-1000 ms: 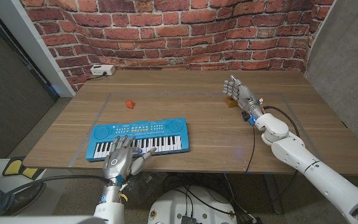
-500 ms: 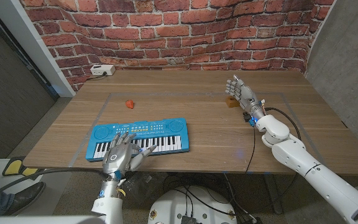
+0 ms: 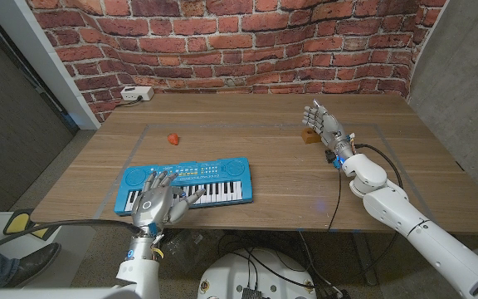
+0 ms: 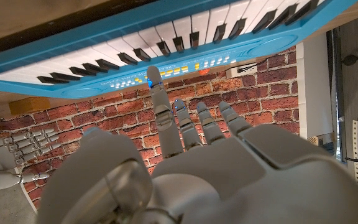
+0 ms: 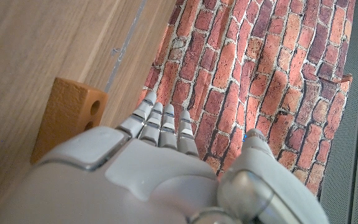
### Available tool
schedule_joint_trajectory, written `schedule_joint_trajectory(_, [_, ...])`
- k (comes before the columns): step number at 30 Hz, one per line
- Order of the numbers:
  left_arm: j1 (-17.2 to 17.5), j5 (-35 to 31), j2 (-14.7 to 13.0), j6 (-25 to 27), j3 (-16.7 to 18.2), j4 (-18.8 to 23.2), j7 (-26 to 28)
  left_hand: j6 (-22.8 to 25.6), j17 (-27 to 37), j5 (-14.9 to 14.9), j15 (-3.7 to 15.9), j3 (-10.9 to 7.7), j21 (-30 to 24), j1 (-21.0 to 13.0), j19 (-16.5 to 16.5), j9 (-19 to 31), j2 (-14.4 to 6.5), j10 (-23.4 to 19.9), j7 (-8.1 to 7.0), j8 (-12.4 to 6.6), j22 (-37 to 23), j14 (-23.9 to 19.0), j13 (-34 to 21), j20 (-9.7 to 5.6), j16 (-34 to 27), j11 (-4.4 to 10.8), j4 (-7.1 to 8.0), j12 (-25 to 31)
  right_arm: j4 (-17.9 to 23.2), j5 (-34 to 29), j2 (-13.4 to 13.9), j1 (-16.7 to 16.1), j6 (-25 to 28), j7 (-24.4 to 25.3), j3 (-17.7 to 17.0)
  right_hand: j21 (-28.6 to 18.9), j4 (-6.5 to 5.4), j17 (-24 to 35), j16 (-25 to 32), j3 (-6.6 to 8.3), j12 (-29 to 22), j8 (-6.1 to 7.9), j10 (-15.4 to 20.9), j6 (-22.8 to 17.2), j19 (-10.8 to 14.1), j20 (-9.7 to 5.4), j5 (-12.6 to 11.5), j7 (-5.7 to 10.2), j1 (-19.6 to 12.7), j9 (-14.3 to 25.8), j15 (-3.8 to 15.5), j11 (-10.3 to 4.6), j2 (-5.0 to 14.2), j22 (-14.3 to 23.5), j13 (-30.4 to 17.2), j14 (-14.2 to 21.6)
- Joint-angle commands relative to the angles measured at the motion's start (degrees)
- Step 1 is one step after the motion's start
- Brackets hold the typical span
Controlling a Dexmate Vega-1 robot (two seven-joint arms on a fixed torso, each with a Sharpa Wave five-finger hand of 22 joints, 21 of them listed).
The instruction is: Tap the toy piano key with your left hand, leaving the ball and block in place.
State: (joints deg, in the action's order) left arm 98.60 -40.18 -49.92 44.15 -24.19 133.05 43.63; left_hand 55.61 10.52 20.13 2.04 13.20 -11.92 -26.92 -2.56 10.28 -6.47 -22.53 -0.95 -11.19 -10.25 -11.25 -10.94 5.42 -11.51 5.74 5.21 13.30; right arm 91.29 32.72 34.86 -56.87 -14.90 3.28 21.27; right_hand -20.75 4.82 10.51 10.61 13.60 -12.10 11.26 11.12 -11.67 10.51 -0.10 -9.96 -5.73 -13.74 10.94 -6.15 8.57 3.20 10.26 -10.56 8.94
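**Left hand poised over the keys' near-left end**

My left hand (image 3: 154,202) hangs over the near-left part of the toy piano (image 3: 187,184), fingers (image 4: 166,118) apart and stretched out, gripping nothing. In the left wrist view the fingertips sit just short of the key row, with a gap visible between them and the keys, so I judge the tap not yet made.

The piano lies on the worktop (image 3: 256,166) with its long axis running across me, left to right, and the keys along its near edge. They lie directly ahead of and beneath my fingertips, so the coming move calls for a short dip, not a reach.

The small red ball (image 3: 173,139) sits well beyond the piano. The block (image 3: 308,135) is far to the right, just beside my right hand (image 3: 320,122), which stands with fingers extended and loosely together, gripping nothing.
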Motion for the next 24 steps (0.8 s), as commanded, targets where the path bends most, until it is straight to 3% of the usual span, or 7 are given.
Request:
schedule_joint_trajectory(1, [0.9, -1.1, -0.3, 0.0, 1.4, 1.8, -0.4, -1.5, 0.2, 0.0, 1.13, 0.40, -0.2, -0.7, -0.6, 0.2, 0.1, -0.7, -0.09, 0.70, -0.3, -0.7, -0.2, 0.27, 0.0, 0.09, 0.06, -0.2, -0.3, 0.4, 0.1, -0.5, -0.7, -0.4, -0.4, 0.1, 0.36, 0.2, 0.2, 0.02, -0.2, 0.08, 0.5, -0.5, 0.7, -0.04, -0.2, 0.10, 0.4, 0.0, 0.00, -0.02, -0.02, 0.1, -0.2, 0.3])
schedule_joint_trajectory(8, [1.0, -1.5, 0.2, -0.9, 2.2, 2.2, -0.1, -7.5, 0.2, -0.2, 0.92, 0.67, -0.2, -1.1, -0.9, 0.4, -0.2, -1.1, -2.07, 1.63, -0.3, -1.3, -0.3, 0.45, 0.0, 0.00, 0.11, -0.4, -0.7, 0.8, -0.1, -0.8, -1.2, -0.5, -0.7, 0.2, 0.39, 0.2, 0.2, 0.03, -0.2, 0.06, 0.5, -0.5, 0.7, -0.04, -0.2, 0.06, 0.4, 0.0, -0.07, -0.02, 0.00, 0.1, -0.2, 0.3])
schedule_joint_trajectory(15, [1.4, -1.0, 1.5, -3.1, 3.0, 1.6, 1.5, -26.1, 0.3, -0.4, 0.48, 1.45, -0.1, -2.1, -1.0, 0.6, -0.6, -0.8, -5.78, 1.96, -0.4, -1.6, -0.5, 0.86, 0.2, -0.27, 0.31, -1.1, -1.5, 0.8, -0.2, -0.3, -1.5, -1.3, -0.5, 0.2, 0.42, 0.2, 0.2, 0.03, -0.2, 0.06, 0.5, -0.5, 0.8, -0.10, -0.2, 0.05, 0.4, 0.0, -0.07, -0.02, 0.02, 0.1, -0.2, 0.3])
schedule_joint_trajectory(18, [1.6, -0.5, 2.2, -4.2, 3.4, 1.2, 2.1, -35.4, 0.3, -0.4, 0.46, 1.83, 0.0, -2.6, -1.1, 0.6, -0.8, -0.3, -6.16, 1.75, -0.4, -1.8, -0.5, 0.92, 0.3, 0.07, 0.43, -1.4, -1.8, 0.8, -0.3, 0.0, -1.6, -1.5, -0.4, 0.3, 0.43, 0.2, 0.2, 0.03, -0.2, 0.07, 0.5, -0.5, 0.8, -0.11, -0.2, -0.03, 0.4, 0.0, -0.08, -0.02, 0.03, 0.1, -0.2, 0.3])
schedule_joint_trajectory(19, [1.7, -0.3, 2.6, -4.7, 3.5, 1.0, 2.5, -37.1, 0.3, -0.4, 0.47, 1.91, 0.0, -2.6, -1.1, 0.6, -0.9, 0.0, -5.85, 1.77, -0.4, -1.8, -0.5, 0.97, 0.3, -0.57, 0.48, -1.5, -1.7, 1.1, -0.4, 0.0, -1.5, -1.4, -0.5, 0.3, 0.43, 0.2, 0.2, 0.03, -0.2, 0.07, 0.5, -0.5, 0.8, -0.13, -0.2, -0.12, 0.4, 0.0, -0.06, -0.03, 0.03, 0.1, -0.2, 0.3])
schedule_joint_trajectory(24, [1.8, -0.2, 3.2, -6.2, 4.1, 0.5, 3.2, -38.4, 0.3, -0.4, 0.69, 1.96, -0.2, -2.7, -1.6, 0.5, -1.0, -0.1, -5.36, 1.55, -0.4, -2.5, -0.5, 0.99, 0.1, -0.87, 0.52, -1.4, -2.1, 0.9, -0.5, 0.2, -1.7, -1.7, -0.4, 0.3, 0.44, 0.2, 0.2, 0.03, -0.2, 0.08, 0.5, -0.5, 0.8, -0.12, -0.2, -0.16, 0.4, 0.0, -0.01, -0.03, 0.05, 0.1, -0.2, 0.3])
